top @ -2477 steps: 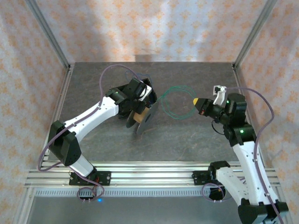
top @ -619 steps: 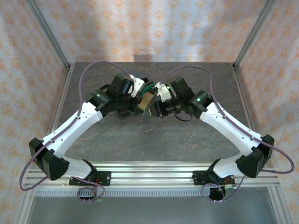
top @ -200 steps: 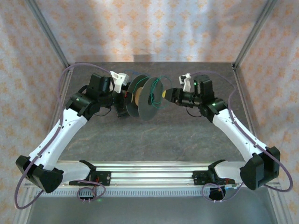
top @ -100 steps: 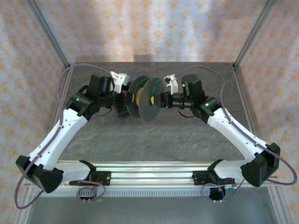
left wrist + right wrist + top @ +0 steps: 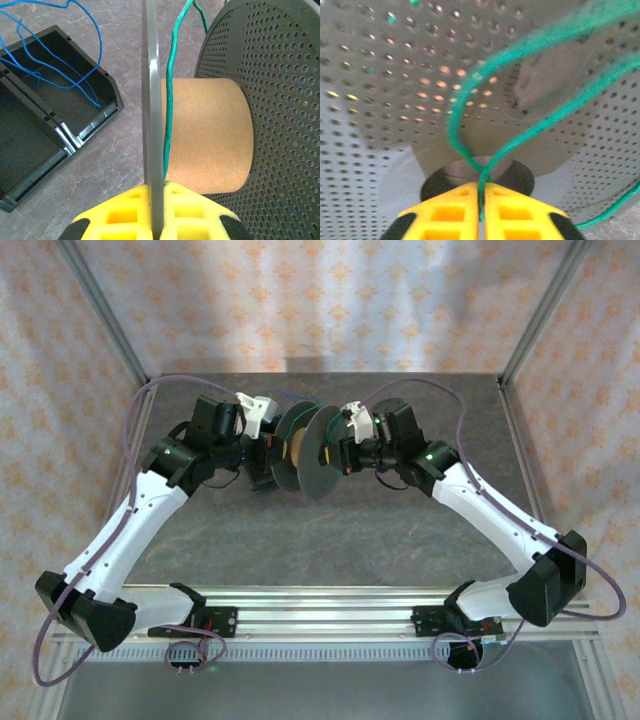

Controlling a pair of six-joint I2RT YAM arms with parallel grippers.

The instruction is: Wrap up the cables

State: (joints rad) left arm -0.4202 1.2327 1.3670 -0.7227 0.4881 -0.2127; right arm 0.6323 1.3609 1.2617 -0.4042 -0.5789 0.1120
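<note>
Grey stone-look counter. Nearest, left claw clenched on one flange rim of the perforated spool. right claw pinched tight on the green cable, which runs down onto the cork core. Beyond, blue cable sits looped in the black tray.

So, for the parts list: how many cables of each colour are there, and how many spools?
green cable: 1
blue cable: 1
spool: 1
Total: 3
</note>
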